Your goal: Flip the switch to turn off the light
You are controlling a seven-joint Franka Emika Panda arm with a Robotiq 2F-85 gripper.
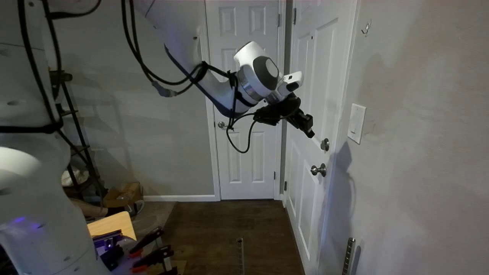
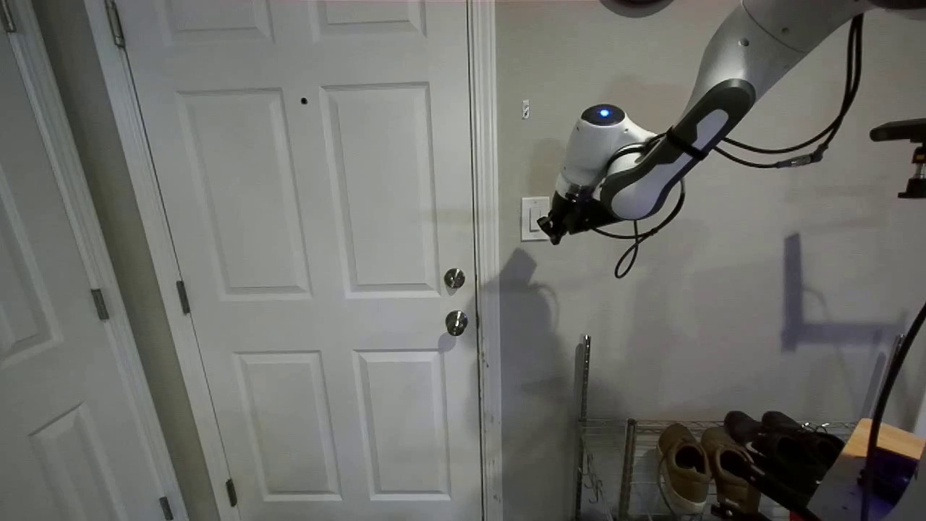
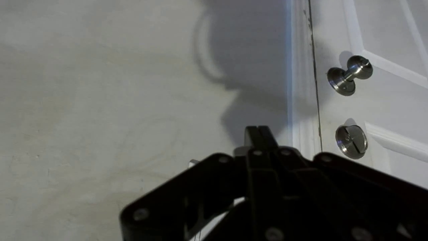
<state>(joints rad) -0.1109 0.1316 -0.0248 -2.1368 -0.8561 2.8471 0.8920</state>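
The switch (image 1: pixel 357 123) is a white upright plate with a rocker on the grey wall beside the door. In an exterior view its right edge is partly covered by the gripper (image 2: pixel 553 236), and its left part (image 2: pixel 529 221) shows. In an exterior view the black gripper (image 1: pixel 311 133) is apart from the plate, over the door to its left. The wrist view stands upside down. There the gripper (image 3: pixel 259 129) is shut, its fingertips together with nothing between them. Only a corner of the plate (image 3: pixel 193 163) shows there; the rest is hidden behind the gripper.
The white door (image 2: pixel 391 318) has a round knob (image 1: pixel 318 170) and a deadbolt (image 1: pixel 324 145) near the gripper. A small hook (image 1: pixel 366 27) is on the wall above the switch. A wire shoe rack (image 2: pixel 629 463) stands low at the wall. Cables hang from the arm.
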